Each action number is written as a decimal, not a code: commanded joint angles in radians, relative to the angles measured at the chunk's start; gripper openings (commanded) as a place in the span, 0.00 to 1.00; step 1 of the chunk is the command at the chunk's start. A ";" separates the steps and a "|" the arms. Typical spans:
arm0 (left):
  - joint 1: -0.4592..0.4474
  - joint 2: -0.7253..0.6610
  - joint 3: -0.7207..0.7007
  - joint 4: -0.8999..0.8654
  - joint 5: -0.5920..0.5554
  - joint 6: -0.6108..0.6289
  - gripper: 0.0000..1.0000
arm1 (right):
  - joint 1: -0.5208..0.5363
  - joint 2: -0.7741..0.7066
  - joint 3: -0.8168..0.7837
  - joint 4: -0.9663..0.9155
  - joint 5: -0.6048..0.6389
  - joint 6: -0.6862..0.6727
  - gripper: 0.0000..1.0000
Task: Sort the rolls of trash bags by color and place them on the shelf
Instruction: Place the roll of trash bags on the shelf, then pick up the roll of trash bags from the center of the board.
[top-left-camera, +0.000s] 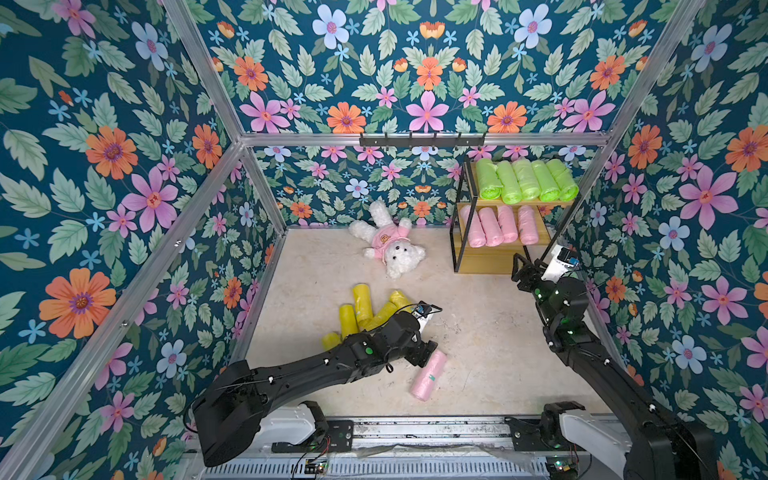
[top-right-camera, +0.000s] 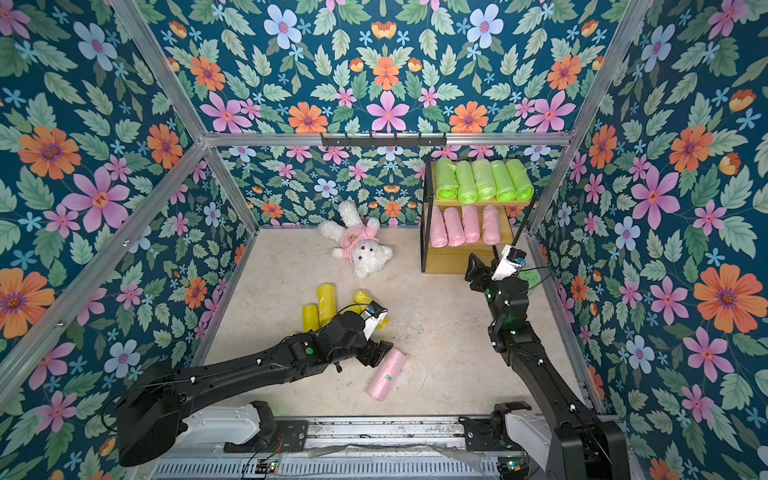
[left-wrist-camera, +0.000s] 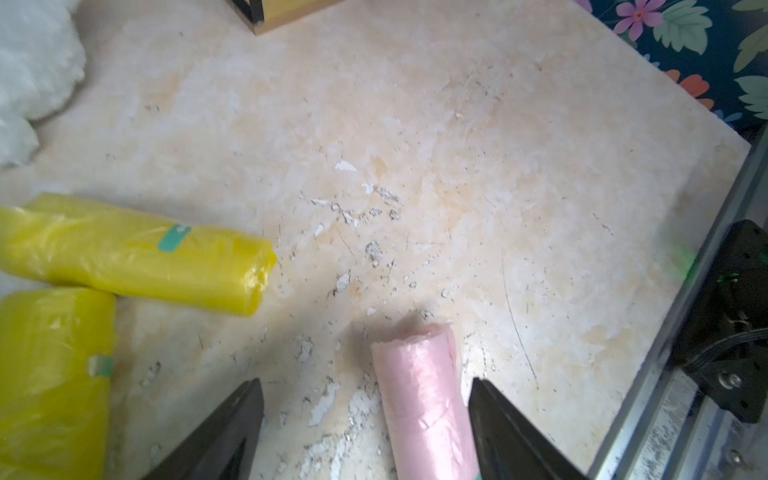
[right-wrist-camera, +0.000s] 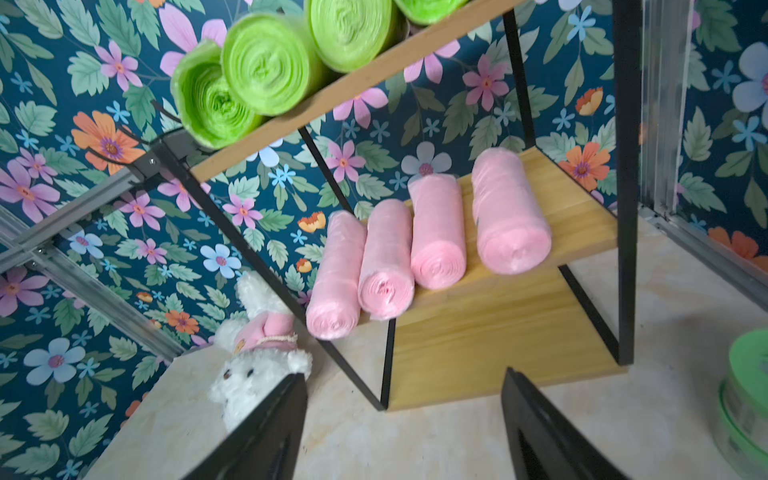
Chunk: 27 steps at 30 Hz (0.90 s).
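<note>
The shelf (top-left-camera: 498, 261) stands at the back right. Several lime green rolls (top-left-camera: 525, 180) fill its top board, several pale pink rolls (top-left-camera: 496, 224) lie on the middle board, and the bottom board (right-wrist-camera: 478, 345) is bare. On the floor, several yellow rolls (top-left-camera: 361, 307) lie in a heap, partly hidden by my left arm. One loose pink roll (top-left-camera: 428, 376) lies near the front. My left gripper (left-wrist-camera: 365, 380) is open over the end of that pink roll (left-wrist-camera: 419, 386), which sits nearer one finger. My right gripper (right-wrist-camera: 404, 373) is open and holds nothing, just in front of the shelf.
A white plush bear (top-left-camera: 390, 245) in a pink top lies at the back middle. A black hook rail (top-left-camera: 422, 139) hangs on the back frame. A green-lidded jar (right-wrist-camera: 748, 399) stands right of the shelf. Floral walls close in three sides.
</note>
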<state>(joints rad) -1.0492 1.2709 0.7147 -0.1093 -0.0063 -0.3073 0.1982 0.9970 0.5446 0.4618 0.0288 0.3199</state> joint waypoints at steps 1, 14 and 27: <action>-0.017 0.011 0.015 -0.099 -0.038 -0.100 0.84 | 0.078 -0.030 -0.008 -0.131 0.028 0.001 0.79; -0.086 0.079 0.152 -0.268 -0.160 -0.131 0.87 | 0.292 0.026 0.149 -0.418 0.029 -0.041 0.83; -0.091 0.205 0.241 -0.377 -0.148 -0.118 0.94 | 0.372 0.057 0.238 -0.561 0.027 -0.081 0.84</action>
<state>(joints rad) -1.1404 1.4685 0.9604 -0.4423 -0.1547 -0.4335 0.5671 1.0615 0.7811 -0.0784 0.0521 0.2573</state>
